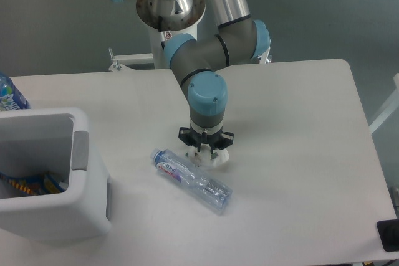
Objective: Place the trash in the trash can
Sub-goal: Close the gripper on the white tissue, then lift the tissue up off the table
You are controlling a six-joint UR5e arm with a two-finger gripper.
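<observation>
One wad (211, 155) gripped by the closed pincer (205, 151), two bottles (192, 180), one bin (81, 151).

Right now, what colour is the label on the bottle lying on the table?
Red and purple, on the clear plastic bottle, seen in the fixed camera view.

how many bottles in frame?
2. One clear bottle lies on the table in front of the gripper; another bottle sits at the left edge, partly cropped.

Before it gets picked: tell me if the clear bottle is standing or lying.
Lying. The bottle rests lengthwise on the table, beside the gripper.
</observation>
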